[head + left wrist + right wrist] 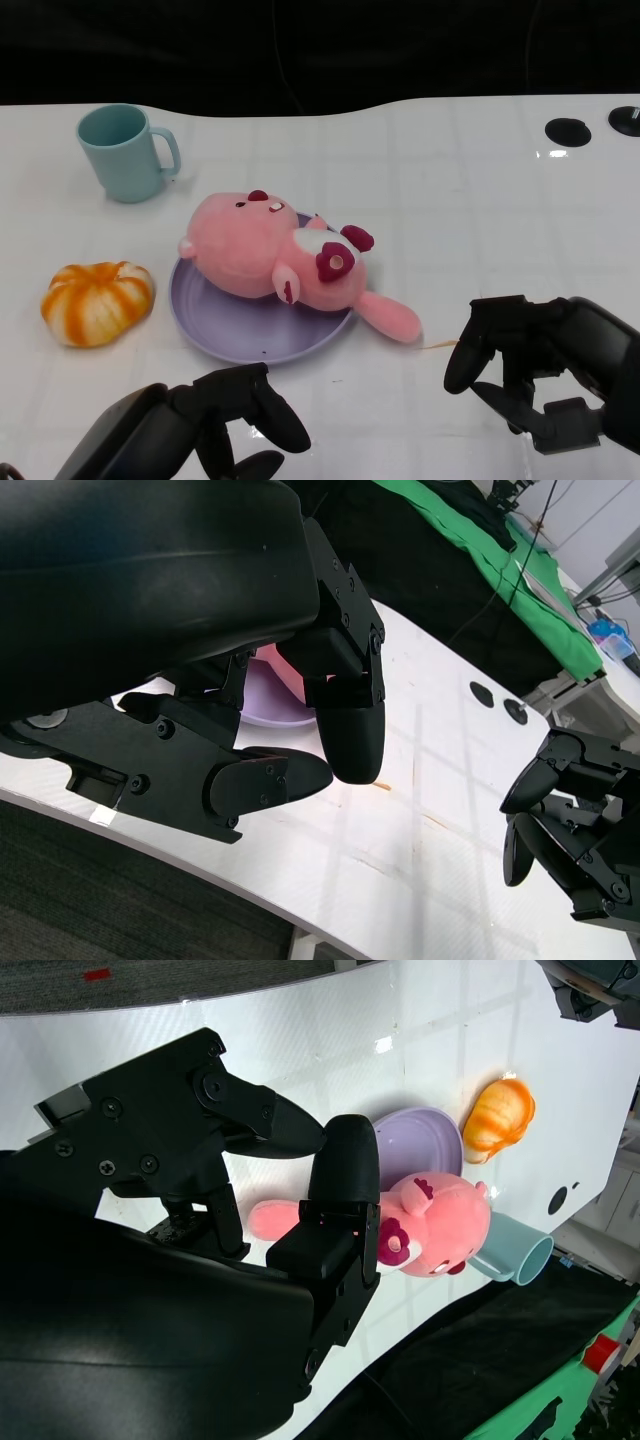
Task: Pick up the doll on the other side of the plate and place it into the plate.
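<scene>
doll point(277, 252) lies on plate point(262, 320) – i keep both hands, right hand point(530, 360) and left hand point(240, 415), released, empty – away from it.

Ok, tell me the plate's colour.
The plate is pale purple, clearest in the head view.

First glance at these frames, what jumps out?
The pink doll lying across the purple plate at the table's middle, one leg hanging over the rim toward the right robot hand. To the plate's left sit an orange-and-white pumpkin and, farther back, a teal mug. Both the right and left robot hand hover near the table's front edge, holding nothing.
</scene>
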Controlling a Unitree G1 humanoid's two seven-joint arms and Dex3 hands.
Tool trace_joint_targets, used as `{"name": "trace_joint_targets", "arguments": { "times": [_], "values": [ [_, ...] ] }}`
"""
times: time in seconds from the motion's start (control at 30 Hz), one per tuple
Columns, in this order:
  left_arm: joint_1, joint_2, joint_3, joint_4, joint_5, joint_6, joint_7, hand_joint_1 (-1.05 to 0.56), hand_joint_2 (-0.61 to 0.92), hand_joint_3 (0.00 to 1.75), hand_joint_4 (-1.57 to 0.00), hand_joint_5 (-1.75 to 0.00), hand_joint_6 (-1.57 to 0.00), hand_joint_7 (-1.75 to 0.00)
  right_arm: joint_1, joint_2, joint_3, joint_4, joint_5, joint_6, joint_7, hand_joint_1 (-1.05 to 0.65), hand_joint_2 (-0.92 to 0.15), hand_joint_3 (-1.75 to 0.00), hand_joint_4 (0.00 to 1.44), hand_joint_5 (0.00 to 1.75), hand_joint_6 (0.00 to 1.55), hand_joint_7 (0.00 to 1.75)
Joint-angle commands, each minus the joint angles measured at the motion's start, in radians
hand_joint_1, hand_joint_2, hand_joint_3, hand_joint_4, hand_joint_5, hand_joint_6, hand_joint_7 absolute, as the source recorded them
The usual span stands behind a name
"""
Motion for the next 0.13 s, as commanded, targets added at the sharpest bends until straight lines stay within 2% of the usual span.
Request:
{"name": "trace_joint_targets", "arguments": {
  "times": [0.03,0.13],
  "values": [
    [0.004,0.018,0.017,0.01,-0.011,-0.015,-0.005,-0.22,0.83,0.6,-0.58,-1.64,-0.65,-1.04,-0.013,-0.009,0.002,0.02,0.003,-0.041,0.012,-0.12,-0.62,-0.87,0.73,1.57,0.72,1.24],
    [0.003,0.022,0.021,0.019,-0.015,-0.025,-0.004,-0.22,0.83,0.61,-0.58,-1.65,-0.65,-1.04,-0.015,-0.022,0.01,0.049,-0.014,-0.107,0.021,-0.11,-0.58,-0.92,0.73,1.52,0.72,1.22]
  ]
}}
